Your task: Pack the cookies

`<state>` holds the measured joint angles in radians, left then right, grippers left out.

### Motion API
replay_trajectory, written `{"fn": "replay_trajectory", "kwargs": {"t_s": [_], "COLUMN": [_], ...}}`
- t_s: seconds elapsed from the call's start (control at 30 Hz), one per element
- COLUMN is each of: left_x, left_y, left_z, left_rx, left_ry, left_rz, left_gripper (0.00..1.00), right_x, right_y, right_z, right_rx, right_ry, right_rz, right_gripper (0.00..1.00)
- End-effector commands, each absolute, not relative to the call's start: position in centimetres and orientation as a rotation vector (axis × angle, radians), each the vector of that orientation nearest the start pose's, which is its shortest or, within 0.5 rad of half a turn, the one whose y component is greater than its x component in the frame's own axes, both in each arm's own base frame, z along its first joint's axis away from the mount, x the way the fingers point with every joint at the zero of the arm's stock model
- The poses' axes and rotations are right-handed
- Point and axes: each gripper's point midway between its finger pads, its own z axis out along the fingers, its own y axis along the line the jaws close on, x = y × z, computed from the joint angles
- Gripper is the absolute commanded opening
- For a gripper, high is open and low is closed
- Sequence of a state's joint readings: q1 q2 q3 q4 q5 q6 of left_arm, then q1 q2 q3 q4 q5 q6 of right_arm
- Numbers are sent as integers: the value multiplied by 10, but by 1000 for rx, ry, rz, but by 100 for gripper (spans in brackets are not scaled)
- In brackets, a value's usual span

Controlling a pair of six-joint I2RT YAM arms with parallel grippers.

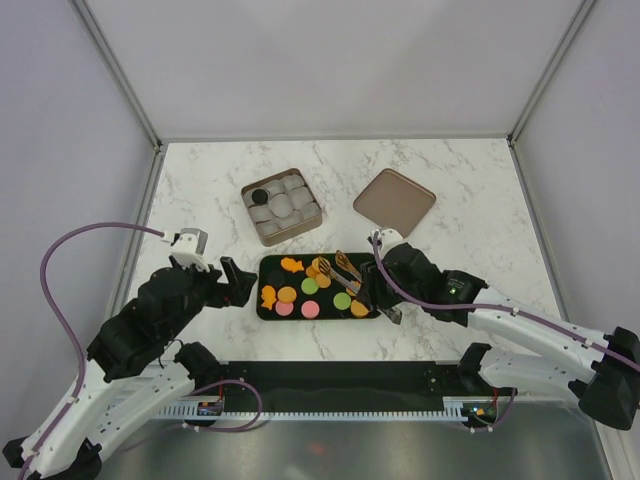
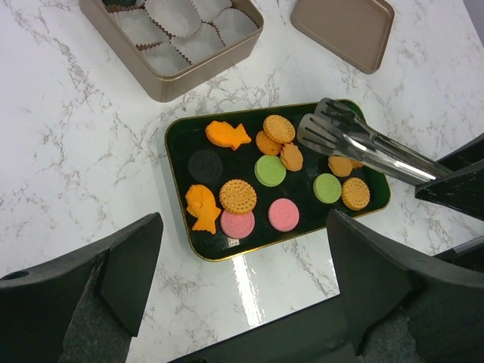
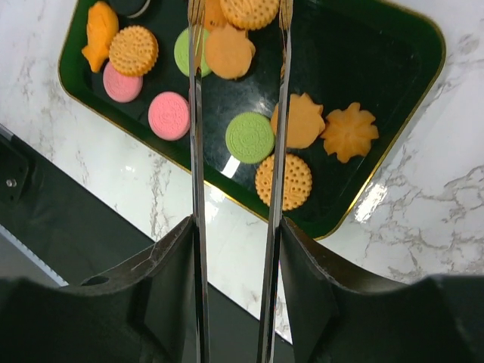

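The cookies (image 1: 310, 287) lie spread on a dark green tray (image 1: 262, 312): orange, green and pink discs (image 2: 283, 215), a black one, orange fish and flower shapes (image 3: 350, 131). One black cookie (image 1: 260, 196) sits in a paper cup in the far-left corner of the tin (image 1: 300, 232). My right gripper (image 1: 380, 292) is shut on metal tongs (image 1: 347, 266); its fingers press both tong arms (image 3: 198, 151), which stay apart. The tong tips (image 2: 325, 125) hover over the tray's right half with nothing between them. My left gripper (image 2: 246, 280) is open and empty just left of the tray's near edge.
The square tin (image 2: 170, 83) with pale paper cups stands behind the tray. Its lid (image 1: 394, 197) lies flat to the right of it. The marble table ends at a black rail (image 1: 330, 375) right below the tray. Grey walls enclose the sides and back.
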<state>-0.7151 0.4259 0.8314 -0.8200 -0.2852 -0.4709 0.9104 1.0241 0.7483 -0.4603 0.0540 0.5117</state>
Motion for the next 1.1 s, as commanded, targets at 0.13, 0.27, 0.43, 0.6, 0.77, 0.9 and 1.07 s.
{"fn": "replay_trajectory", "kwargs": {"t_s": [0.13, 0.27, 0.43, 0.6, 0.77, 0.9, 1.07], "left_x": [168, 169, 170, 169, 169, 170, 170], "left_y": [-105, -106, -107, -107, -107, -108, -108], "left_z": [250, 250, 247, 247, 248, 247, 247], "left_rx": [30, 32, 38, 41, 38, 40, 40], "left_ry": [1947, 1950, 1960, 1959, 1956, 1961, 1959], "left_rz": [-529, -526, -522, -524, -526, -524, -525], "left_gripper": [97, 97, 97, 97, 97, 97, 97], "right_x": [162, 161, 162, 161, 160, 160, 159], "right_y": [248, 252, 256, 258, 261, 263, 264], "right_z": [129, 129, 130, 120, 115, 110, 107], "right_rx": [-447, -456, -461, -474, -485, -491, -497], "right_ry": [2366, 2361, 2359, 2380, 2387, 2398, 2403], "right_rz": [727, 738, 746, 729, 729, 720, 717], "right_gripper": [54, 54, 54, 54, 54, 54, 53]}}
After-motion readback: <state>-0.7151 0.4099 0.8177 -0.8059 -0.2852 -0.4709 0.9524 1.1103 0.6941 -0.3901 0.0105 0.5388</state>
